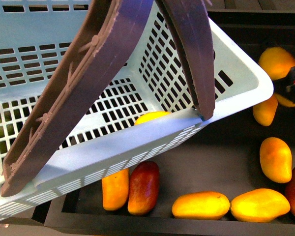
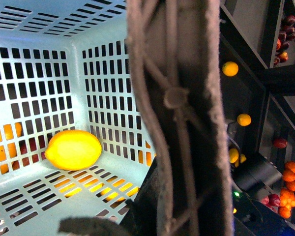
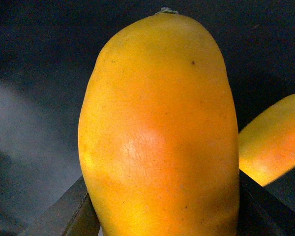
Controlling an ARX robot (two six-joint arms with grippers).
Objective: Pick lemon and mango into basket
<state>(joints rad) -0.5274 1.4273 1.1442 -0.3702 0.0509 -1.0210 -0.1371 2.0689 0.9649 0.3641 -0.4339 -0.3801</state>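
Right pincer [image 1: 292, 84] sits at the far right of the front view, over the dark tray [image 1: 226, 162] of fruit. In its wrist view its two dark fingers [image 3: 64, 214] flank the mango [image 3: 160, 128] and appear to press on both sides, so it seems to be clamped on that fruit. Whether the mango is already clear of the tray cannot be told. A second yellow-orange mango [image 3: 275, 142] lies just beside it.

The lemon [image 2: 73, 150] already rests on the slotted floor of the basket [image 1: 236, 69], close to a corner. The basket hangs tilted above the near-left part of the tray, and a brown handle [image 2: 182, 98] crosses right in front of the left wrist camera. The left pincer [image 2: 96, 226] shows only as a dark sliver at the frame edge, but it is closed on that handle.

The lemon half looks done and the mango pick is the step in hand. The next move probably calls for lifting the mango clear of its neighbours, carrying it leftward over the raised basket rim, and letting go above the floor without striking the handles or the lemon.
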